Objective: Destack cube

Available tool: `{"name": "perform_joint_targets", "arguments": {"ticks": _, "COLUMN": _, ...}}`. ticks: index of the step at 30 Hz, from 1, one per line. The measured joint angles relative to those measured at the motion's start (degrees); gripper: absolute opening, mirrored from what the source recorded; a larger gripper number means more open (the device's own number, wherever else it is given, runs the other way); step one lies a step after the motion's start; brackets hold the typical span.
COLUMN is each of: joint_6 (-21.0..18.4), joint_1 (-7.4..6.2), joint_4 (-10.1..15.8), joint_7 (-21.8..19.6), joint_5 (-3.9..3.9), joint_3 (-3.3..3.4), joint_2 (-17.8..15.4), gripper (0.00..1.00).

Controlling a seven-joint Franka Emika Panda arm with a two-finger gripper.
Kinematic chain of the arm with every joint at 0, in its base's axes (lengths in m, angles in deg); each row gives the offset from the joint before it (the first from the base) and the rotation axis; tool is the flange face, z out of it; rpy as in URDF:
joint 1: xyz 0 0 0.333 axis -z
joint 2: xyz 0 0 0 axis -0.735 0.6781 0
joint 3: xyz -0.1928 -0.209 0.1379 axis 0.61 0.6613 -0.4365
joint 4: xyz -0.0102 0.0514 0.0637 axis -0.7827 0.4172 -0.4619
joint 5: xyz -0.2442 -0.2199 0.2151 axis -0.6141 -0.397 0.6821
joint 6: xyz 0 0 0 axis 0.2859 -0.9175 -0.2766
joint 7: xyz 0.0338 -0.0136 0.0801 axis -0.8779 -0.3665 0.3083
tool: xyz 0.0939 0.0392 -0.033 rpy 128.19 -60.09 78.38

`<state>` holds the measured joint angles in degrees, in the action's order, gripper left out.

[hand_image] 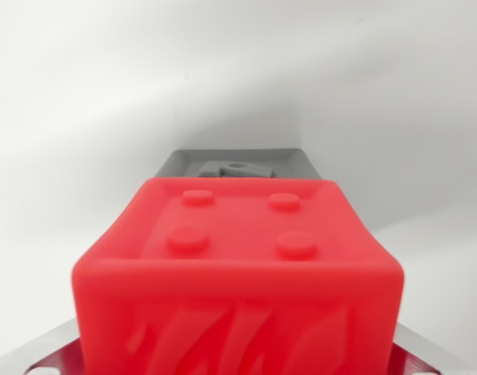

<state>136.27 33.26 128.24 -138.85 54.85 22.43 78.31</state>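
Cube (238, 273), red, four studs on top, filled the foreground; grey block (236, 166) sat behind it; claw state could not be told.

The red cube (238, 273) is running off the bottom edge and hiding most of the grey part (236, 166) behind it, while metal corners (43, 355) are being cropped below.

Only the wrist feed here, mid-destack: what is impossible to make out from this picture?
- Pincer: open or shut cannot be told in the wrist view; only metal corners show at the bottom edge, the rest hidden behind the red cube.
- What the red cube sits on: cut off by the bottom edge.
- Grey block behind it: mostly hidden by the red cube, so its full shape is unclear.
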Motion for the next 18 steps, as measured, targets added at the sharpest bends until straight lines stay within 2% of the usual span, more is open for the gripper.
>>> {"name": "perform_joint_targets", "arguments": {"ticks": 11, "joint_6": -0.1, "joint_1": 0.01, "joint_4": 0.0, "joint_7": 0.0, "joint_5": 0.03, "joint_3": -0.01, "joint_2": -0.1, "gripper": 0.0}}
{"name": "perform_joint_targets", "arguments": {"ticks": 18, "joint_6": -0.8, "joint_1": 0.07, "joint_4": 0.1, "joint_7": 0.2, "joint_5": 0.38, "joint_3": -0.18, "joint_2": -1.0, "gripper": 0.0}}
